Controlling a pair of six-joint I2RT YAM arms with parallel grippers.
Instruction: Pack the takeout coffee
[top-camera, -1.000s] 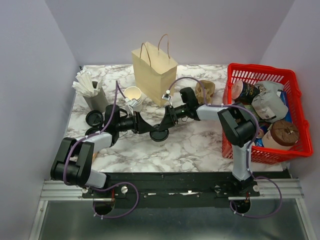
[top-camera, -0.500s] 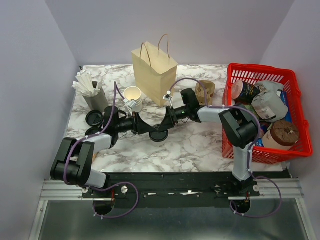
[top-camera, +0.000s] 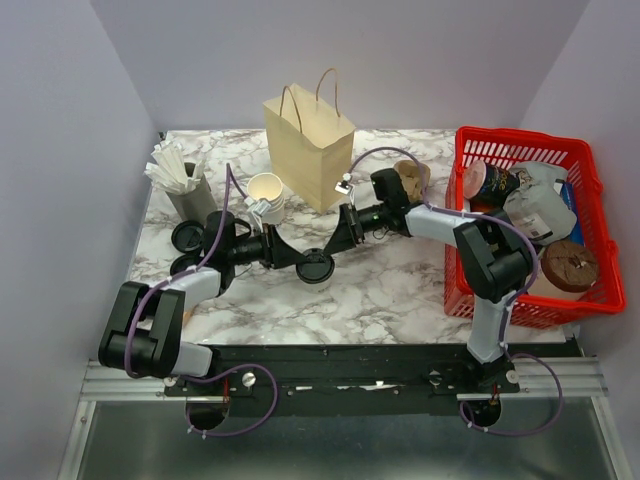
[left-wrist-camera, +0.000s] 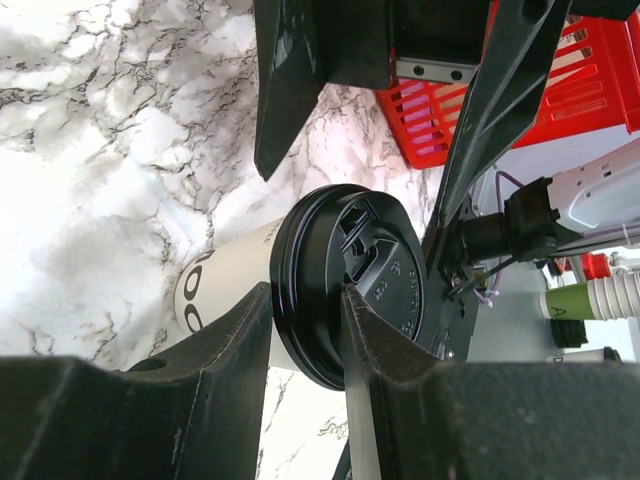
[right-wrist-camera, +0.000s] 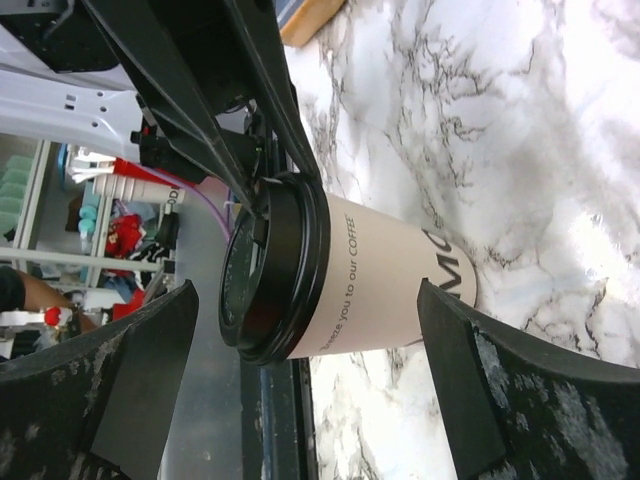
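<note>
**Top view.** You have the coffee upright on the table, just in front of the bag, which stands open-topped. The left gripper meets the coffee from the left and the right gripper from the right rear, so the two crowd it closely. Bare marble runs from the coffee to the basket at the right edge. On the left, the cup stack sits just behind the left arm.

**Left wrist.** Your left gripper is closed on the coffee: both fingers press against the lid at its rim, one on each side. The right gripper's fingers stand close beyond it.

**Right wrist.** Your right gripper is spread wide and holds nothing. Its fingers flank the coffee with a clear gap only at the lid end, touching neither wall nor lid. The left fingers meet the lid rim on the far side.
</note>
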